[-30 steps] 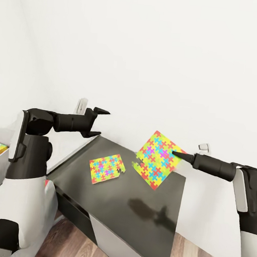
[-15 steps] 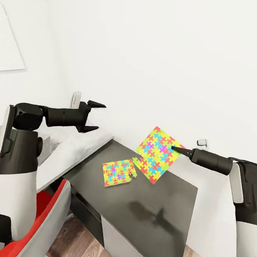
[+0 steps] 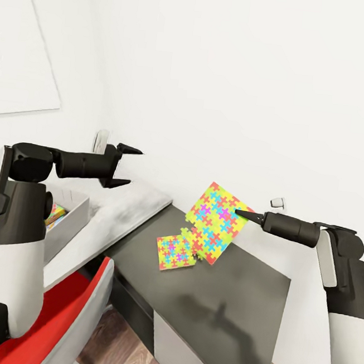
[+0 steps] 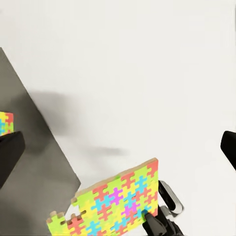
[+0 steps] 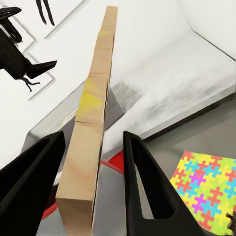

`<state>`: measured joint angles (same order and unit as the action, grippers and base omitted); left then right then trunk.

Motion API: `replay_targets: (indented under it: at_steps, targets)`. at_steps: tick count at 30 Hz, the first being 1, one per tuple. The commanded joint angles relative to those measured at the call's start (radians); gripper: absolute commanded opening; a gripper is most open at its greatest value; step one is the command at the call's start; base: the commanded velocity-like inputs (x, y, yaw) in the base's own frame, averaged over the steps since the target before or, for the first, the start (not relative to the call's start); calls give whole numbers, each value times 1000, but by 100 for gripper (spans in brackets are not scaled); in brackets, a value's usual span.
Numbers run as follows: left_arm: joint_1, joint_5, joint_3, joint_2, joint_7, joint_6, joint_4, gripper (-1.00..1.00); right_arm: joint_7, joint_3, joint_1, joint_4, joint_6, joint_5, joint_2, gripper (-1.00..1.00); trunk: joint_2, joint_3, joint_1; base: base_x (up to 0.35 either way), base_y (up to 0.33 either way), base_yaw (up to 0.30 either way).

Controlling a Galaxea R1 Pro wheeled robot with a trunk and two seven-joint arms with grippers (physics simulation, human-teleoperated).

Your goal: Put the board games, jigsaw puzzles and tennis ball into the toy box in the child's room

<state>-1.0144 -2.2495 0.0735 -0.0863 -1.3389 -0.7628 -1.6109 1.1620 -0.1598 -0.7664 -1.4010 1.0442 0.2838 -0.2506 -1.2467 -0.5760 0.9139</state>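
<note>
My right gripper [image 3: 239,212] is shut on the corner of the larger jigsaw puzzle [image 3: 213,222] and holds it tilted above the dark top of the table [image 3: 242,300]. In the right wrist view that puzzle [image 5: 91,132] stands edge-on between the two fingers [image 5: 147,182]. The smaller jigsaw puzzle [image 3: 175,253] lies flat on the dark top, partly under the held sheet's low corner. My left gripper [image 3: 133,167] is open over the pale top [image 3: 128,210], holding nothing. The toy box [image 3: 72,224] sits at the left with a colourful cover [image 3: 57,214] showing inside.
A red chair [image 3: 73,310] stands in front of the pale top, below my left arm. A white wall runs close behind the table. Wooden floor [image 3: 125,344] shows in front of the white cabinet door [image 3: 186,350].
The head view has swung left, bringing the toy box and the red chair further into sight. My right gripper has carried the larger puzzle left, over the smaller one. The left gripper stays open.
</note>
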Motion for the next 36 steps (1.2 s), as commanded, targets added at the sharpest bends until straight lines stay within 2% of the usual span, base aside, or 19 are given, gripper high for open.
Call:
replay_targets:
  at_steps: [1, 12, 17, 18, 21, 22, 24, 25, 26, 29, 32, 36]
  targets:
    - [0, -6, 2, -9, -12, -9, 0, 100, 4, 0, -1, 0, 3, -3, 0, -100, 7, 4, -4, 0, 0, 139]
    - [4, -6, 2, -32, -17, -10, 0, 100, 4, 10, 2, 0, 3, -1, 1, -100, 84, 52, -46, 0, 0, 95]
    - [8, -8, -3, -38, -17, -13, 0, 100, 4, 10, 2, 1, 3, 1, 0, -100, 84, 53, -46, 0, 0, 126]
    - [9, -50, -6, -35, -16, -17, 0, 100, 4, 10, -5, 20, 3, 2, 3, -100, 84, 54, -46, 0, 0, 270]
    - [10, -94, -4, -41, -16, -19, 0, 100, 4, 10, -27, 53, 3, 2, 21, -100, 84, 54, -46, 0, 0, 280]
    - [33, -107, 15, -57, -15, -37, 0, 100, 2, 11, -86, 183, 3, -2, 64, -100, 84, 54, -46, 0, 0, 293]
    - [47, -107, 38, -69, -14, -49, 0, 100, 2, 12, -114, 241, 3, -3, 73, -100, 84, 54, -46, 0, 0, 295]
    - [79, -107, 84, -86, -12, -69, 0, 100, 1, 13, -149, 314, 3, -5, 82, -100, 84, 54, -46, 0, 0, 297]
    - [101, -107, 114, -97, -4, -85, 0, 100, 1, 14, -164, 345, 3, -5, 87, -100, 84, 54, -46, 0, 0, 297]
    - [140, -107, 164, -112, 37, -115, 0, 100, 1, 22, -182, 383, 3, -6, 97, -100, 84, 54, -46, 0, 0, 298]
    - [159, -107, 185, -118, 74, -128, 0, 100, 1, 49, -188, 398, 3, -6, 105, -100, 84, 54, -46, 0, 0, 296]
    - [163, -107, 190, -119, 82, -130, 0, 100, 1, 55, -189, 401, 3, -6, 107, -100, 84, 54, -46, 0, 0, 293]
